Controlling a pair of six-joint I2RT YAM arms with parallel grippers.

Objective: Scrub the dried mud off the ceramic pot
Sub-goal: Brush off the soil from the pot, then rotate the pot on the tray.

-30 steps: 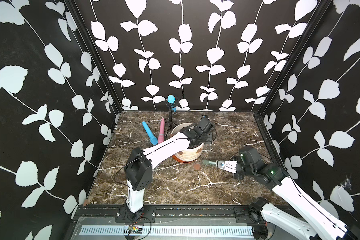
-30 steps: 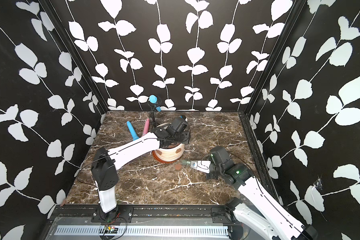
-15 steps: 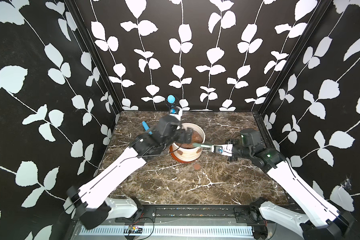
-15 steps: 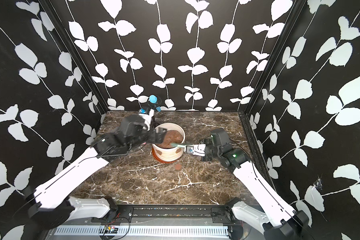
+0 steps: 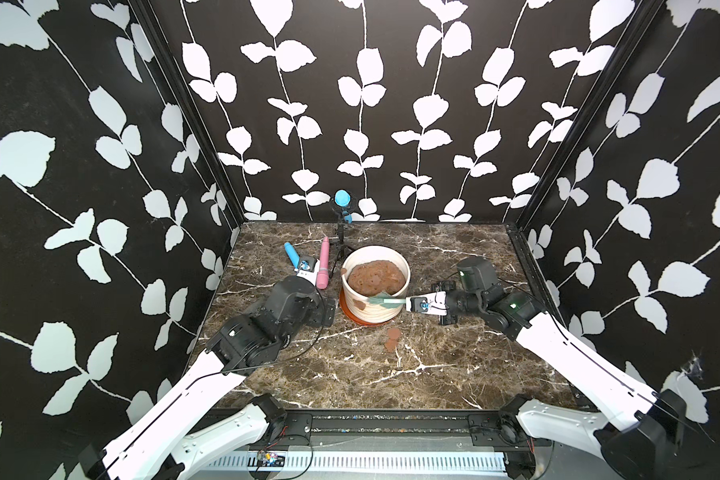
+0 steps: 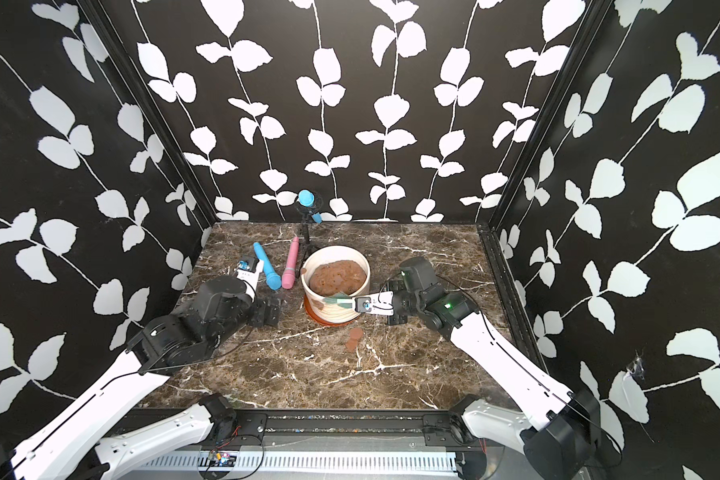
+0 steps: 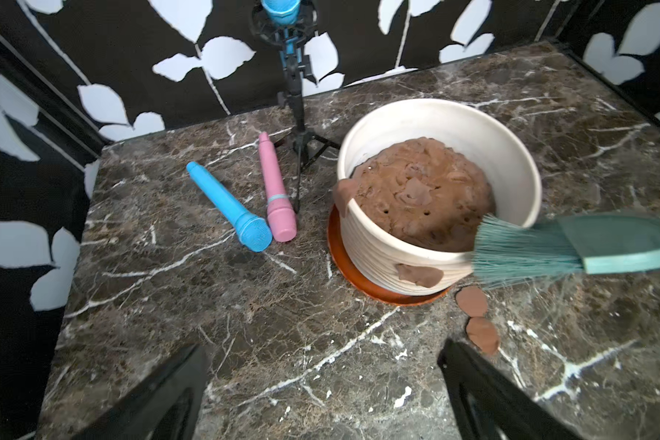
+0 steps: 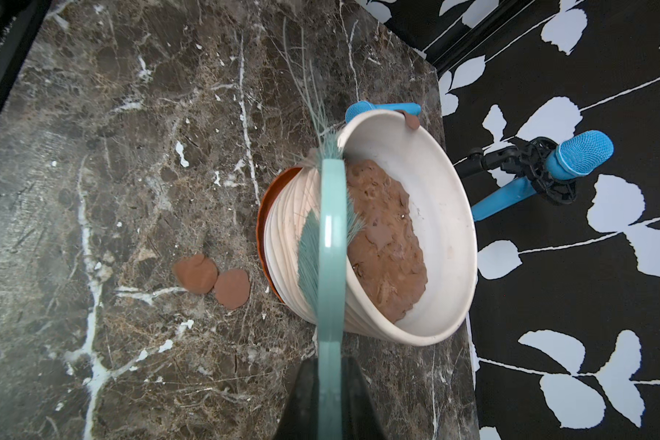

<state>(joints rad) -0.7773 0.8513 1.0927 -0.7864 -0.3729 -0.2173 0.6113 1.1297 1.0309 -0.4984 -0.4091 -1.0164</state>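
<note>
The ribbed cream ceramic pot (image 5: 375,252) stands on its orange saucer (image 7: 359,280) in the middle of the marble table. Dried mud (image 7: 420,275) clings to its front wall, and another blob (image 7: 344,192) caps the left rim. Two loose mud discs (image 5: 393,333) lie on the table in front. My right gripper (image 8: 330,365) is shut on a teal brush (image 8: 330,266). The brush's bristles (image 7: 511,255) press on the front wall under the rim, just right of the wall blob. My left gripper (image 7: 322,352) hangs open and empty over bare marble, left of the pot.
A lumpy brown soil mass (image 5: 375,279) fills the pot. A blue toy microphone (image 5: 294,258) and a pink one (image 5: 323,266) lie left of the pot. A blue microphone on a black tripod (image 5: 342,200) stands behind it. Leaf-patterned walls close in three sides.
My left arm drew back from over the pot to its left side, and its gripper opened wide. My right arm carried the brush from the table onto the pot's front wall.
</note>
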